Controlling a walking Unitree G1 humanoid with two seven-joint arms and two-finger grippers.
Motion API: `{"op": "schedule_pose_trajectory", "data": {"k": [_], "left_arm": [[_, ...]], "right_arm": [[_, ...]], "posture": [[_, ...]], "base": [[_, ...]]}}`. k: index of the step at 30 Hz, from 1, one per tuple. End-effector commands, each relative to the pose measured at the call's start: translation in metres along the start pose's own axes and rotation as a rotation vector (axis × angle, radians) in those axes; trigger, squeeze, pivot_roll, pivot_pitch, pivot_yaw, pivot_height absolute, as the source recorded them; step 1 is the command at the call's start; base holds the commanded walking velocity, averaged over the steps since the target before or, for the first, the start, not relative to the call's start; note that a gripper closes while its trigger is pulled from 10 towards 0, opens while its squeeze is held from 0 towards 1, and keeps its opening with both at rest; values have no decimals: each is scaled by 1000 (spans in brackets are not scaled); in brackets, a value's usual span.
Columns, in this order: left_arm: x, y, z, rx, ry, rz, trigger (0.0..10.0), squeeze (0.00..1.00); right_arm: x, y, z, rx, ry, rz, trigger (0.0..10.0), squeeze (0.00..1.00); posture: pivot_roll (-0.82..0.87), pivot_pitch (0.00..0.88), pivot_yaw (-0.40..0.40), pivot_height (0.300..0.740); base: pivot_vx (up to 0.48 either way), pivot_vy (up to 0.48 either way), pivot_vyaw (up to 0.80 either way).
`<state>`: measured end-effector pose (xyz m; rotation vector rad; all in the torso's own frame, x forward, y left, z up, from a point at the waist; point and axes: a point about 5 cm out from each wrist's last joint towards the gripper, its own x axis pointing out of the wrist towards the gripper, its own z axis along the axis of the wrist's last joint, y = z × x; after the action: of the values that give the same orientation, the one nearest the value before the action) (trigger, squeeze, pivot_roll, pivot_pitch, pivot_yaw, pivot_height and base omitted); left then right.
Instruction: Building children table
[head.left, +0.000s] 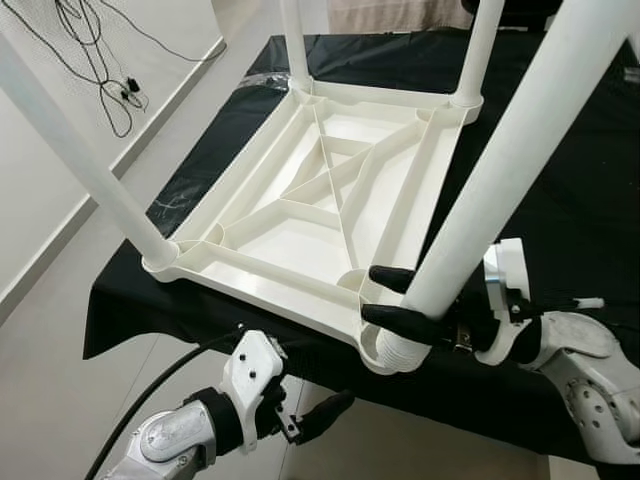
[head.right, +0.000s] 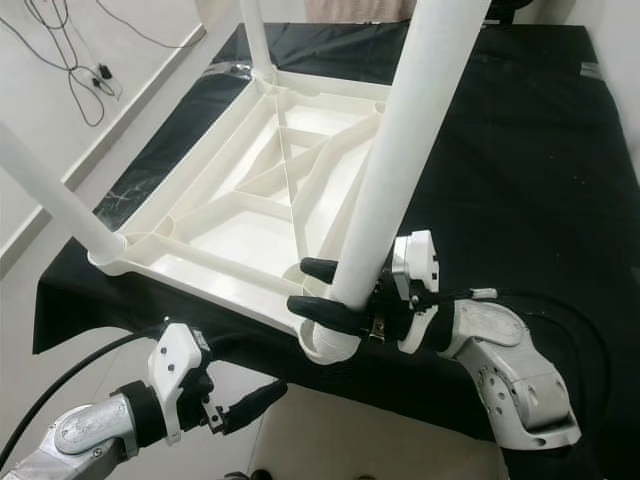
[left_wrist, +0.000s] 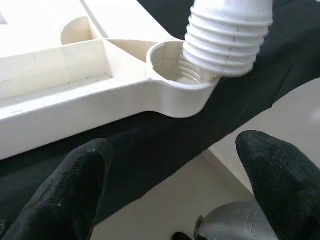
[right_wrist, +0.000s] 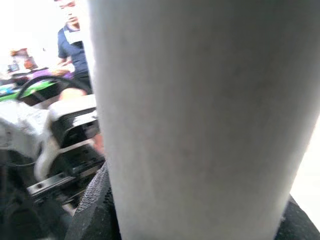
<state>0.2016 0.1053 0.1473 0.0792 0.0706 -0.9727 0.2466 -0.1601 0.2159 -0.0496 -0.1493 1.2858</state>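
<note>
A white plastic children's tabletop (head.left: 300, 215) lies upside down on a black-covered table (head.left: 560, 180), ribs facing up. Three white legs stand in its corner sockets. A fourth white leg (head.left: 500, 170) leans over the near right socket (left_wrist: 172, 67), its threaded end (left_wrist: 225, 42) resting tilted at the socket's rim. My right gripper (head.left: 392, 300) is shut on this leg just above the thread. My left gripper (head.left: 320, 410) hangs open just in front of the table's near edge, its fingers (left_wrist: 70, 190) pointing roughly level toward the socket.
The black cloth's near edge (head.left: 200, 330) overhangs a pale tiled floor. Black cables (head.left: 100, 70) hang against the left wall. In the right wrist view a person (right_wrist: 72, 35) stands in the background behind robot parts.
</note>
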Motion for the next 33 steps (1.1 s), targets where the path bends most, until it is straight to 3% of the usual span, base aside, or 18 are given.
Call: {"op": "schedule_pose_trajectory", "data": {"k": [1, 8, 16, 33], "left_arm": [[-3, 0, -10, -22, 42, -7, 10000, 0], [-3, -2, -10, -25, 48, -18, 10000, 0], [-4, -3, -10, -25, 52, -25, 10000, 0], [-4, -4, -10, -25, 49, -16, 10000, 0]], "right_arm": [[5, 9, -8, 24, 38, 55, 10000, 0], [12, 15, -12, 34, 44, 90, 10000, 0], [29, 6, -13, 7, 14, 30, 10000, 0], [18, -8, -13, -2, 45, 7, 10000, 0]], "posture": [[-53, 226, 100, 740], [-51, 228, 99, 740], [-41, 238, 97, 740], [-35, 252, 93, 740]], "base": [[0, 0, 0], [0, 0, 0], [0, 0, 0], [0, 0, 0]]}}
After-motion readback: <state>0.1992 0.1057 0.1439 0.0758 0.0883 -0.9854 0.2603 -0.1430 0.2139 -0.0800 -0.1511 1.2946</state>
